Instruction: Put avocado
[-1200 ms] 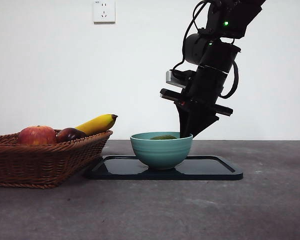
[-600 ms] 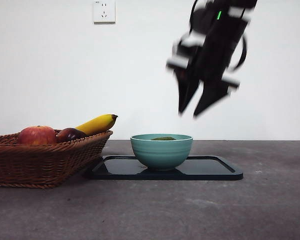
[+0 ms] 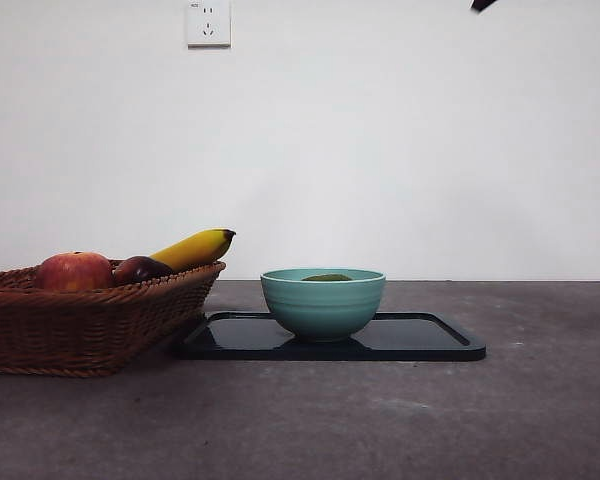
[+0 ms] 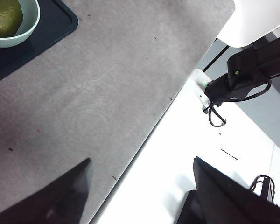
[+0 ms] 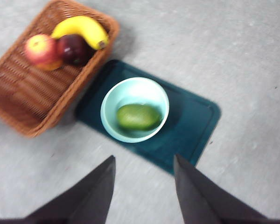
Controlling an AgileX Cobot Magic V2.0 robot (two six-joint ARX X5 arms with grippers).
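A woven wicker basket [image 5: 32, 88] — holding a yellow banana [image 5: 81, 29], red apple [image 5: 38, 49] and dark purple-red fruit [image 5: 73, 48] — sits beside a dark rectangular tray [image 5: 191, 126] carrying a teal ceramic bowl [image 5: 113, 100], all below the right gripper [image 5: 144, 163] on the grey counter [image 5: 242, 60].

The right gripper [image 5: 142, 186], which a second ago hung with its tips at the rim of the bowl [image 3: 323, 300], has lifted away with jaws apart, leaving only a black tip [image 3: 483, 5] at the top edge of the front view. The avocado [image 3: 327, 277] has settled slightly lower inside the bowl.
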